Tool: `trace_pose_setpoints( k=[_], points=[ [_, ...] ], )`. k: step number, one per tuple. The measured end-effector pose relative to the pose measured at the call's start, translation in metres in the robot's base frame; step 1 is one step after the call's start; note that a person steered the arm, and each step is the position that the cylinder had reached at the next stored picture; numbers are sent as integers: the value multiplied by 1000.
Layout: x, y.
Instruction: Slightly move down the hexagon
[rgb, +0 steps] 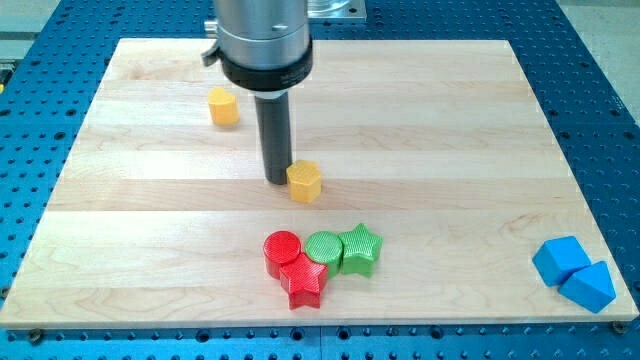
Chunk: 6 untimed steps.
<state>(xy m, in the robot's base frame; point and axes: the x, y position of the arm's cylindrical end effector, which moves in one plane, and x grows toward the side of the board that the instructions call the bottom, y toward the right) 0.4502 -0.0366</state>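
Note:
A yellow hexagon block (305, 181) lies near the middle of the wooden board (150, 210). My tip (277, 181) rests on the board just left of it, touching or almost touching its left side. A second yellow block (223, 106), roughly heart-shaped, lies toward the view's top left, apart from the tip.
A cluster sits below the hexagon: a red cylinder (282, 247), a red star (303, 281), a green cylinder (324, 247) and a green star (360, 249). Two blue blocks (560, 259) (589, 286) lie at the bottom right corner.

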Motion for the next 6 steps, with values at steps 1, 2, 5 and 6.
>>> trace_pose_setpoints(
  k=[1,2,5,6],
  points=[
    [-60,13],
    [-55,13],
    [34,20],
    [19,28]
  ],
)
